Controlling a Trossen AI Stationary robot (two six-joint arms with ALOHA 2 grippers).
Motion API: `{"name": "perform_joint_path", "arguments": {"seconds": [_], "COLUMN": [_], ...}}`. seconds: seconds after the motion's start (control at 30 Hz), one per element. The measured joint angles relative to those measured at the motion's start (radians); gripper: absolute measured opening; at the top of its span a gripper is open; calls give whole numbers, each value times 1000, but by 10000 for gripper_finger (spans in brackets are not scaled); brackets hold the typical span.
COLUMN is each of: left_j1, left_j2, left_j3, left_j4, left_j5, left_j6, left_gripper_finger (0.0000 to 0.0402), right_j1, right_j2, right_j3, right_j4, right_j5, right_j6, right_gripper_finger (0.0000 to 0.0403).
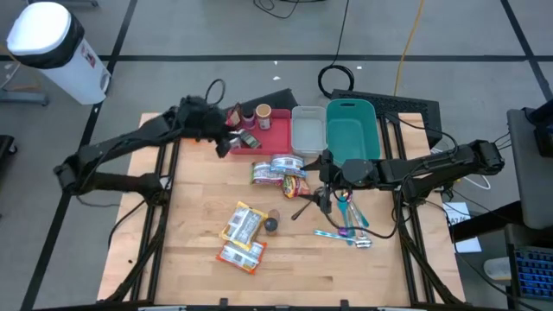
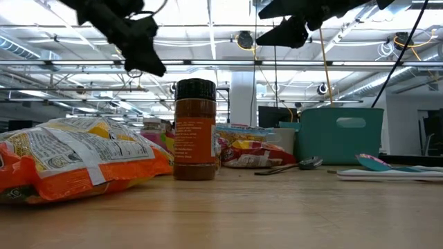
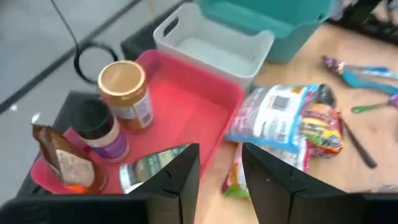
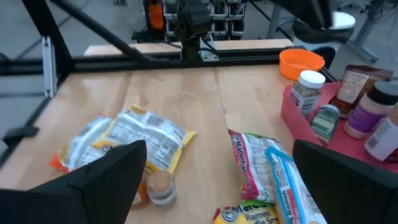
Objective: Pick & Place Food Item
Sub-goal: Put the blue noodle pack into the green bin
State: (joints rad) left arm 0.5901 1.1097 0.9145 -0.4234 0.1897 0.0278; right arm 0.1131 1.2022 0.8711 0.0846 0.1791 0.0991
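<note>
A red tray (image 1: 275, 136) at the table's far middle holds a gold-lidded jar (image 3: 127, 93), a black-lidded jar with a purple label (image 3: 99, 132), a brown pouch (image 3: 62, 163) and a small spice jar. Snack packets (image 1: 278, 170) lie on the wood just near of the tray. Two ramen packets (image 1: 243, 226) and a small spice jar (image 1: 271, 225) stand nearer the front. My left gripper (image 1: 226, 142) hovers over the tray's near left part, open and empty (image 3: 221, 180). My right gripper (image 1: 321, 173) hangs above the table right of the snack packets, wide open and empty (image 4: 224, 186).
A white bin (image 1: 308, 130) and a teal bin (image 1: 352, 130) stand right of the red tray. Plastic spoons and other utensils (image 1: 346, 226) lie at the right front. In the low view the spice jar (image 2: 194, 129) stands beside an orange packet (image 2: 76, 159).
</note>
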Motion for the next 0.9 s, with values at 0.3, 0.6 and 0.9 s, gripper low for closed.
{"name": "perform_joint_path", "arguments": {"seconds": [0.3,0.6,0.9], "left_j1": [-81,-104,-104], "left_j2": [-362,-601,-764], "left_j3": [-369,-540,-561], "left_j4": [283,322,211], "left_j5": [-8,-8,-8], "left_j6": [-111,-147,-139], "left_gripper_finger": [100,97,97], "right_j1": [0,0,0], "right_j2": [0,0,0], "right_j3": [0,0,0], "right_j4": [23,72,73], "right_j5": [2,0,2], "right_j6": [100,99,99], "right_gripper_finger": [397,397,399]}}
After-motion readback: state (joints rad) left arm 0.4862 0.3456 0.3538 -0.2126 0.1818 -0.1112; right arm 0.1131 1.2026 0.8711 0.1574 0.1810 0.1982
